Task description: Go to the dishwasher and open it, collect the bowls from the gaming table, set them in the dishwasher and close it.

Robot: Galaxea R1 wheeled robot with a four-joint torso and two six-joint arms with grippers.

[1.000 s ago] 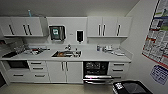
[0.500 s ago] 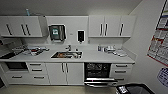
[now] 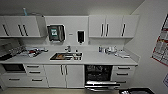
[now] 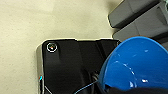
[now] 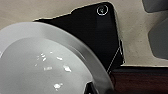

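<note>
The dishwasher [image 3: 98, 73] stands open under the white counter, right of the sink; its door [image 3: 101, 85] is folded down and dark racks show inside. A bright-blue bowl [image 4: 140, 62] hangs close over the beige floor in the left wrist view, with my left gripper [image 4: 130, 90] shut on its rim. In the right wrist view a white bowl [image 5: 42, 62] looms large, its rim pinched by my right gripper [image 5: 91, 88]. The gaming table is out of view.
White cabinets run above and below the counter [image 3: 95, 60], which carries a sink [image 3: 65, 56] and small clutter. A wall with a poster [image 3: 161, 47] closes the right side. A dark object [image 3: 135, 91] sits at the lower right. Grey blocks [image 4: 140, 17] lie on the floor.
The whole head view has shifted slightly, so the camera has moved a little. The dishwasher stays open and nothing on the counter has moved.
</note>
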